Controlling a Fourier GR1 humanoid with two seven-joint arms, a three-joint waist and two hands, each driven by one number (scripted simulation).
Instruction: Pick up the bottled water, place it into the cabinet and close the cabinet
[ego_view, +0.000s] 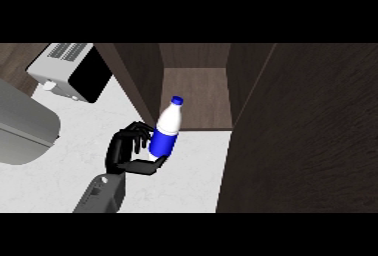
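the left hand (131, 150) curls round the lower half of the bottle (165, 131), held tilted just before the cabinet (193, 95) opening. the open door (303, 130) stands close on the right; white counter (184, 185) lies free below. a toaster (74, 72) sits at upper left.

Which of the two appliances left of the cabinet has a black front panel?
The white boxy appliance at the back, beside the cabinet; the rounded appliance at the left edge is all grey.

Kitchen, white marble counter (184, 185), dark wood cabinet (295, 140), toaster (74, 72)
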